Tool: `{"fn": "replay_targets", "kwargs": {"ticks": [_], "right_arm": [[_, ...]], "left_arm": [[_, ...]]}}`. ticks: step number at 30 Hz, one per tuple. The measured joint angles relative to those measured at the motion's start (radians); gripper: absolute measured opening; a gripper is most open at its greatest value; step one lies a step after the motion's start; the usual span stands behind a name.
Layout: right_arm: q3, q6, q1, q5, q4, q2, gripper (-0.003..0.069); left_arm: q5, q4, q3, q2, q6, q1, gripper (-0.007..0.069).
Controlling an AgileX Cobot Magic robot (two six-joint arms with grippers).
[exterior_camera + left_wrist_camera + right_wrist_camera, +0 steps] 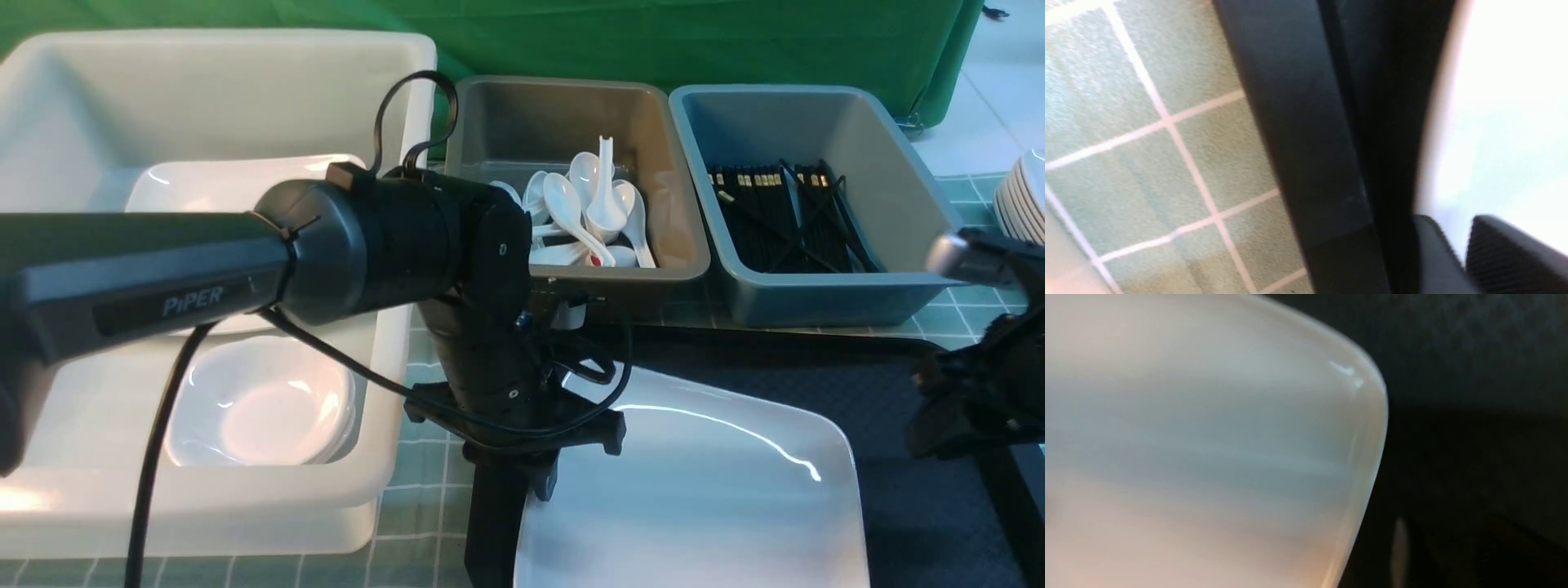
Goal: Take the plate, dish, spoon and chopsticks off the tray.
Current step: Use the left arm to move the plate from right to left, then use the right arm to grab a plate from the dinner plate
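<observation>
Here, left arm (482,359) and right arm (980,392) flank the plate (694,490) edges on the tray (898,392); left jaws slightly open, state of right jaws unclear.

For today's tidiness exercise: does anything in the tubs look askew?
In the grey tub, one spoon stands on end, handle up, while the others lie piled. In the blue tub, a few chopsticks lie crosswise over the neat row.

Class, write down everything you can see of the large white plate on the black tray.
The plate is large, white and glossy, seemingly glazed ceramic, square with rounded corners and a shallow raised rim. Empty, it lies tilted on the black tray, light streaking its surface. The left arm hides its left edge.
</observation>
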Motion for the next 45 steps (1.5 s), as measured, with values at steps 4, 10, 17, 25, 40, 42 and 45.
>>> {"fn": "replay_targets", "kwargs": {"ticks": [4, 10, 17, 25, 40, 42, 45], "right_arm": [[-0.024, -0.031, 0.028, -0.068, 0.009, 0.083, 0.0489], [-0.108, -0.035, 0.073, -0.073, 0.025, 0.171, 0.0524], [-0.161, -0.035, 0.129, -0.065, 0.034, 0.251, 0.0524], [-0.172, -0.036, 0.156, -0.031, 0.036, 0.283, 0.0273], [-0.157, -0.042, 0.132, 0.037, 0.078, 0.171, 0.0182], [-0.157, -0.044, 0.13, 0.054, 0.088, 0.09, 0.0134], [-0.157, -0.044, 0.13, 0.105, 0.105, -0.017, 0.0071]], "left_arm": [[-0.008, 0.03, 0.001, 0.0, 0.0, 0.0, 0.0342], [0.099, 0.136, -0.05, -0.001, 0.0, 0.0, 0.0451], [0.17, 0.179, -0.092, -0.064, 0.0, 0.0, 0.0347], [0.111, 0.186, -0.115, -0.274, -0.012, 0.0, 0.0039], [0.09, 0.179, -0.114, -0.327, -0.012, 0.0, 0.0008], [0.104, 0.217, -0.114, -0.362, -0.019, 0.0, 0.0008], [0.138, 0.288, -0.114, -0.405, -0.036, 0.0, 0.0008]]}}
